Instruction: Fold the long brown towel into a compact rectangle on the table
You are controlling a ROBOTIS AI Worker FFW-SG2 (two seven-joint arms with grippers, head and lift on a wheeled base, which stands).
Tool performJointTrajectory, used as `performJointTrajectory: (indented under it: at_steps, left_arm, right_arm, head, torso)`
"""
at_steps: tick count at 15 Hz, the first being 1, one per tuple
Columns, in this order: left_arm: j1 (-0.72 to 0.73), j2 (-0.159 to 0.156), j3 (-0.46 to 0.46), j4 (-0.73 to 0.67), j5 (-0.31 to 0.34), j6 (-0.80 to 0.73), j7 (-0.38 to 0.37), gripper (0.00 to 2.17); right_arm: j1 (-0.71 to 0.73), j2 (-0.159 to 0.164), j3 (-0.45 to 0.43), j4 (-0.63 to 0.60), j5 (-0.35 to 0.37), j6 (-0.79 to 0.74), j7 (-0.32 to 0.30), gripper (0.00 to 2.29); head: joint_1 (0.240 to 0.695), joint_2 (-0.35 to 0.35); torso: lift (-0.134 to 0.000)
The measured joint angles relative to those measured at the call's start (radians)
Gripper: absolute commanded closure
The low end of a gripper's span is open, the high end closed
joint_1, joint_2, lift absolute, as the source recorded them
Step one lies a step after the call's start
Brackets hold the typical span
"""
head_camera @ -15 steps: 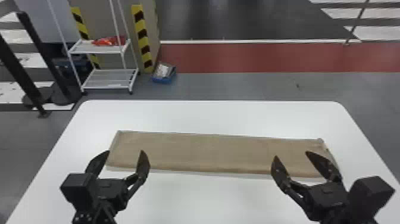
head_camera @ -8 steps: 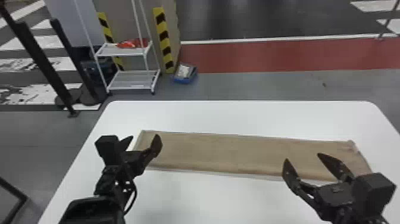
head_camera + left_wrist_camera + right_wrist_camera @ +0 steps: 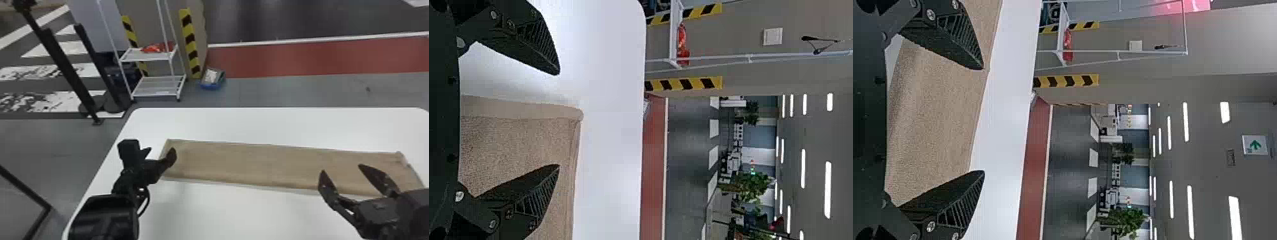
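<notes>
Lying flat and stretched out crosswise, one long rectangular brown cloth towel point(image 3: 255, 162), with one white round-cornered table point(image 3: 271, 213) beneath the towel and extending past all its sides. Probably still to be made: the folds bringing end over end, with the length so far unshortened. Two black two-fingered grippers, four fingers in all, both empty. At the towel's left end, the black left gripper point(image 3: 160, 150), fingers spread wide across the short edge, one beyond the towel, the other above the cloth. Near the towel's right end, over its nearer side, the black right gripper point(image 3: 341, 169), fingers likewise wide apart, pinching nothing. Hard to tell how high above the towel. In hand, by the look of it: lining up for a grasp, likely at the left end first. Called for next: lowering to the towel, closing on the edge without bunching it, then carrying that end inward evenly, keeping the long edges matched. Possible trouble: catching too little cloth, or dragging the whole towel askew. Beyond the towel, toward its left: one white metal rack point(image 3: 156, 94) with two shelves, one red packet point(image 3: 156, 48) on the upper, two yellow-and-black striped strips point(image 3: 190, 41), and one blue open box point(image 3: 212, 86).
</notes>
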Motion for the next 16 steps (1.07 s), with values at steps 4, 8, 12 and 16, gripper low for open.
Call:
performJointTrajectory:
  at_steps: [4, 8, 12, 16]
  left_arm:
    - [-0.027, 0.017, 0.001, 0.052, -0.006, -0.006, -0.021, 0.29]
    - [-0.041, 0.03, -0.002, 0.076, -0.011, -0.003, -0.041, 0.41]
    - [-0.048, 0.033, -0.002, 0.096, -0.024, 0.02, -0.051, 0.41]
    - [-0.056, 0.035, -0.001, 0.116, -0.025, 0.024, -0.082, 0.42]
  right_arm:
    - [-0.007, 0.011, 0.001, 0.013, 0.007, -0.022, 0.003, 0.15]
    - [0.0, 0.013, 0.0, 0.015, 0.013, -0.063, 0.011, 0.15]
    - [0.006, 0.004, 0.0, 0.02, 0.013, -0.094, 0.012, 0.15]
    - [0.006, -0.003, -0.001, 0.027, 0.011, -0.109, 0.014, 0.15]
  head:
    - [0.695, 0.212]
    - [0.695, 0.217]
    - [0.695, 0.219]
    - [0.695, 0.213]
  torso:
    - [-0.057]
    - [-0.057]
    - [-0.057]
    - [-0.057]
